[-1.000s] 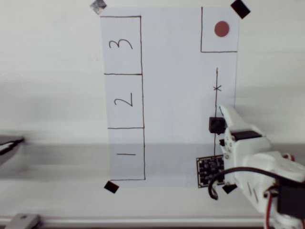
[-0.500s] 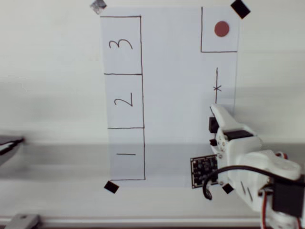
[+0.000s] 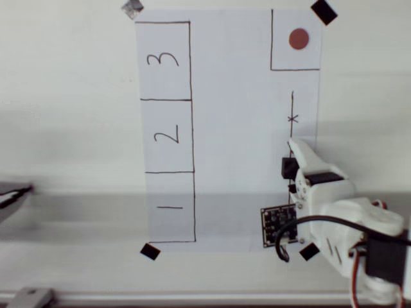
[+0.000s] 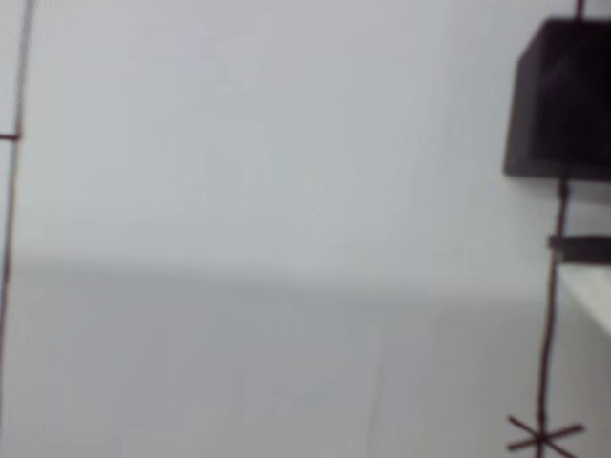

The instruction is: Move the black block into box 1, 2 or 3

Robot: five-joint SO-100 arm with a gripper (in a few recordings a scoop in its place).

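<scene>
White paper sheet (image 3: 237,128) lies flat on a pale table (image 3: 64,128), seen from overhead, held at its corners by small flat black tape squares (image 3: 323,11). Down the sheet's left side runs a column of three pen-outlined rectangles, each with a handwritten numeral turned sideways: "3" (image 3: 162,59) at the top, the box marked "2" (image 3: 167,135) in the middle, and "1" (image 3: 168,207) at the bottom. All three are bare inside apart from their numerals. At the top right corner, a pen-drawn square holds a red dot (image 3: 298,39). Below that square a thin pen line (image 3: 292,106) runs down the sheet, crossed by a small hand-drawn "x" mark (image 3: 293,119).

A small matte black cube, the black block (image 3: 289,168), sits on that line on the right side of the sheet, well apart from the numbered rectangles. The white plastic robot arm reaches in from the bottom right, and its gripper (image 3: 297,157) lies right against the block's right side, covering part of it. The jaws are apart, not closed on the block. A black studded circuit board (image 3: 277,224) hangs at the arm's left, below the block.

In the wrist view, the black block (image 4: 561,105) sits at the upper right on the pen line, with the "x" mark (image 4: 542,437) at the bottom right; the picture is blurred.
</scene>
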